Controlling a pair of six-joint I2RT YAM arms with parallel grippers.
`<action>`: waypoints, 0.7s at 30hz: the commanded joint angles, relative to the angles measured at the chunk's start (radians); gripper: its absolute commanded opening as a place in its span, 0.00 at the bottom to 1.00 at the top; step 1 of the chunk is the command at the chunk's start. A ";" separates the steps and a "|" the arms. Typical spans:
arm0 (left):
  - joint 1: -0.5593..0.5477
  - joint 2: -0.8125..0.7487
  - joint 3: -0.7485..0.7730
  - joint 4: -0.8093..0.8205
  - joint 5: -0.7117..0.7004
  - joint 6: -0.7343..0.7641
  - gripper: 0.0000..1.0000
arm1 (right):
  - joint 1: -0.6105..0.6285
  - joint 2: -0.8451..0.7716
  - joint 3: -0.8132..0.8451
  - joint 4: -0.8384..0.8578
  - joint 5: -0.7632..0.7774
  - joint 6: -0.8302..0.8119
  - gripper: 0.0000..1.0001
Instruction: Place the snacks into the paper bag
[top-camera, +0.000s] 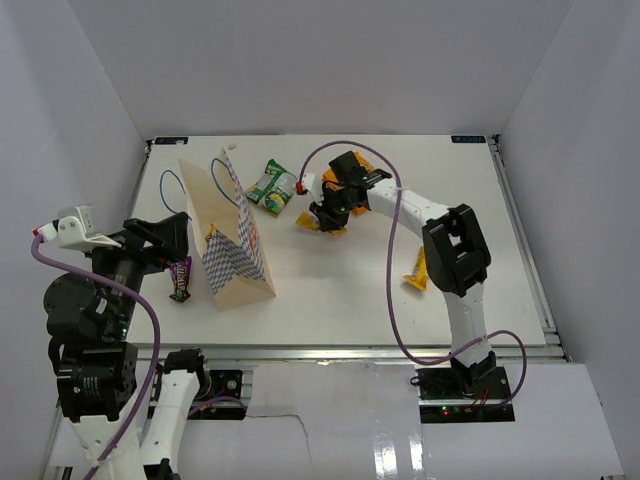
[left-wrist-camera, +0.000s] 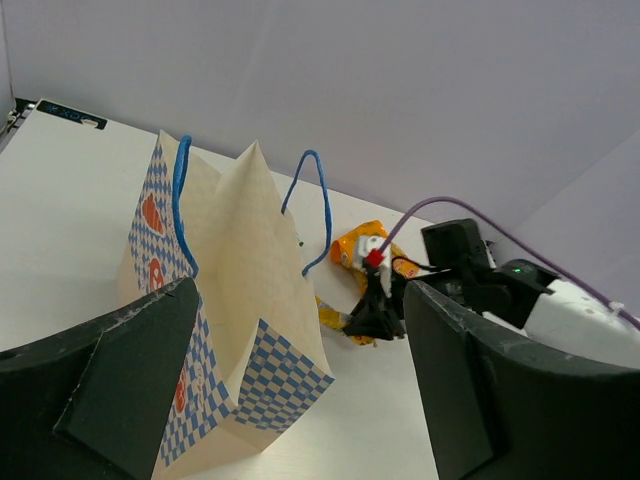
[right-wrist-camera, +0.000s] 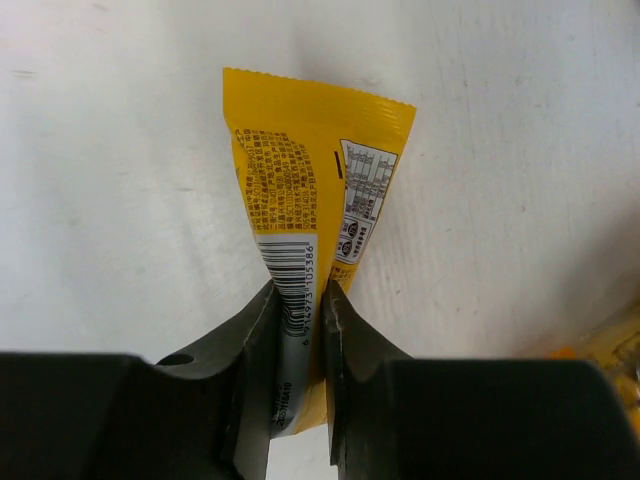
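Dark fingers of my right hand (right-wrist-camera: 300, 295) are squeezing the small yellow plastic wrapper (right-wrist-camera: 310, 160) around its middle, pointing straight ahead; the tan paper bag (top-camera: 225, 240) is standing to my left.

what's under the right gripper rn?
A yellow wrapper, barcode side up, pinched in the right gripper, white table beyond it. The wrapper's near end sticks out past the fingers.

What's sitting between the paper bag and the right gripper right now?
The green-white packet: in the top view, it lies between the paper bag and the right gripper.
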 joint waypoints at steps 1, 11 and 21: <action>-0.004 -0.008 -0.010 0.003 0.006 -0.008 0.95 | -0.044 -0.204 0.006 -0.011 -0.278 0.019 0.16; -0.004 0.029 0.045 0.101 0.086 -0.040 0.95 | -0.012 -0.461 0.153 0.286 -0.708 0.488 0.14; -0.004 0.063 0.183 0.221 0.114 -0.159 0.95 | 0.250 -0.330 0.259 0.826 -0.655 1.140 0.14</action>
